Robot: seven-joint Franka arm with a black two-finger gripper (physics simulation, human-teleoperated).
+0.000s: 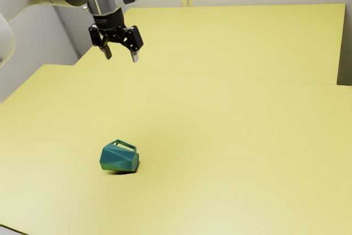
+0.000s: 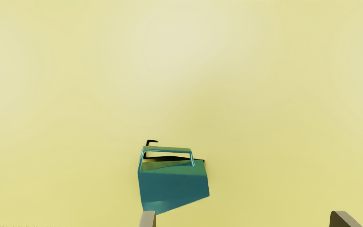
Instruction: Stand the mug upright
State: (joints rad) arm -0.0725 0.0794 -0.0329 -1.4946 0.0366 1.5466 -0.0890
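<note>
A teal faceted mug lies on its side on the yellow table, its handle raised on the upper side. High above the table, the black gripper hangs with its fingers spread and nothing between them. In the wrist view the mug lies below the hand, closer to one fingertip than the other, and the gripper stands open. Clear space separates the fingers from the mug.
The yellow table stretches around the mug on all sides. Behind it is a second yellow surface, with pale walls beyond. The white arm comes in from the exterior view's upper left.
</note>
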